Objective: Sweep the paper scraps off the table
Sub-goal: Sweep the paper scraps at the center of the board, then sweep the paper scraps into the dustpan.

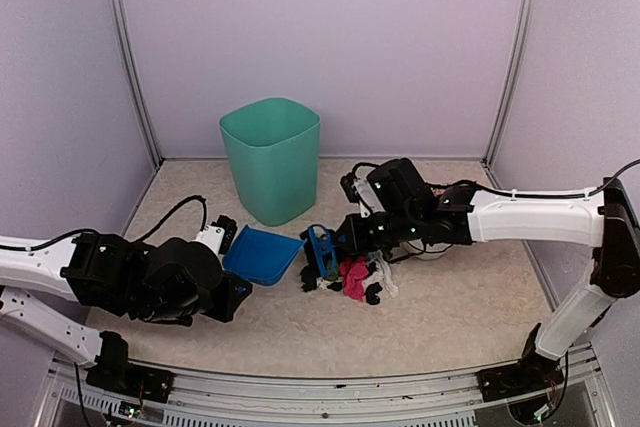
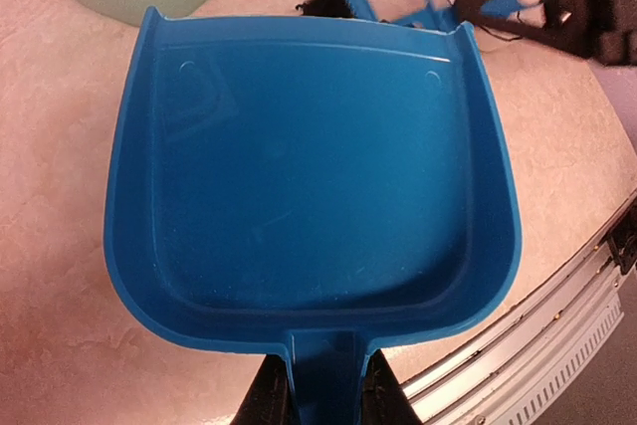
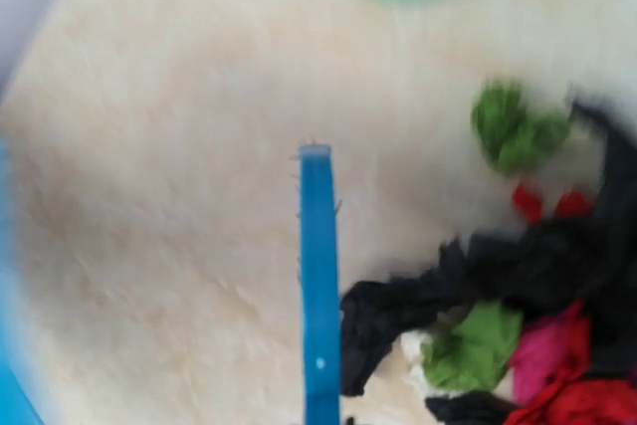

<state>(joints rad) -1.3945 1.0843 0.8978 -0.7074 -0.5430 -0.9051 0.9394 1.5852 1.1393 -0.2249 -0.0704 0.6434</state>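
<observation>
Hazard: missed sweep. Left gripper [image 2: 320,400] clamps the blue plastic dustpan [image 2: 309,176]; right gripper [image 1: 337,244] is closed on the blue brush [image 3: 318,296]. Crumpled paper scraps [image 1: 360,279] lie at frame centre on the beige marbled table [image 1: 460,317]; the brush stands pan-side, so a stroke may miss them.

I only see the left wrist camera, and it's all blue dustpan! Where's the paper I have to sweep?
Observer: The top camera shows the paper scraps piled on the table just right of the dustpan.
Operator: What colors are they?
Observer: The right wrist camera shows green bits, plus black, pink and red.
Operator: Where's the brush?
Observer: From the top, the brush stands between the dustpan and the pile.
</observation>
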